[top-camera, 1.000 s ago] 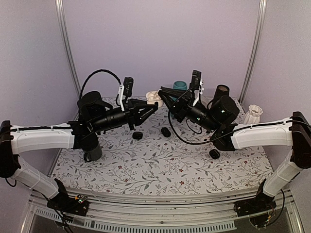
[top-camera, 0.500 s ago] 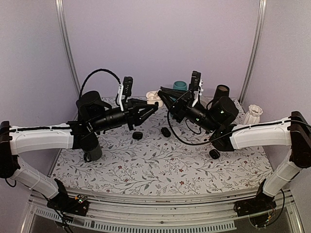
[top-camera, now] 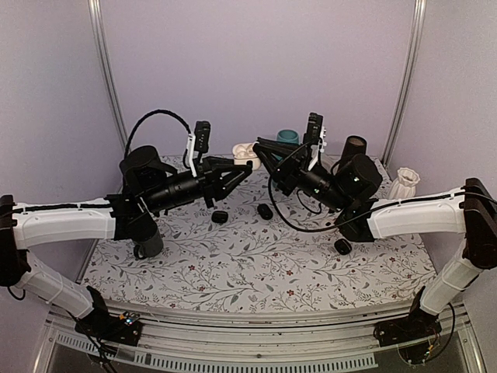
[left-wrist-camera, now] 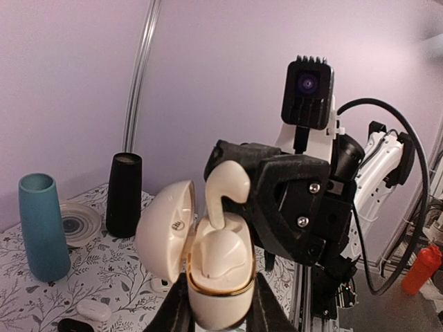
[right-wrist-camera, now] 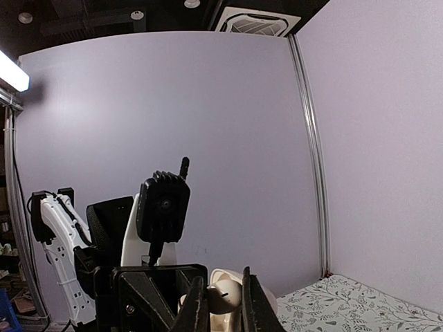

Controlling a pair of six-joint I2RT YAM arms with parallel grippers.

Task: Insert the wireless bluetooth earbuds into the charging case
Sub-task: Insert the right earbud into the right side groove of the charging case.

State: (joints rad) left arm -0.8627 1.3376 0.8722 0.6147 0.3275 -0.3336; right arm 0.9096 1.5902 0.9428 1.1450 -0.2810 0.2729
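1. Compared with one second ago, the top view shows that the left arm's dark elbow has shifted slightly toward its own side, and the charging case [top-camera: 247,154] sits a little higher. The right arm is almost in the same place.
2. Top view: the left gripper [top-camera: 245,165] and the right gripper [top-camera: 259,146] meet tip to tip above the far part of the flowered table [top-camera: 256,264]. The case is at the tips of the left gripper, raised off the table. What the right tips pinch is too small to tell from here. A small black case [top-camera: 220,217] lies on the table below the left fingers, well apart from them.
3. Left wrist view: the left fingers [left-wrist-camera: 181,311] are closed nearly all the way and clamp the lower half of the case from both sides. The lid [left-wrist-camera: 165,238] is open and leans away to one side. One white earbud [left-wrist-camera: 223,194] stands upright above these fingers. Its stem reaches down into the case and its head is pinched by the black right gripper, which comes in from the opposite side. A teal vase [left-wrist-camera: 41,228] and a black cylinder [left-wrist-camera: 124,195] stand on the table far beyond the fingers.
4. Right wrist view: the right fingers [right-wrist-camera: 196,308] are closed nearly all the way, with only the head of the earbud between them. The cream body of the case shows just past the fingertips.
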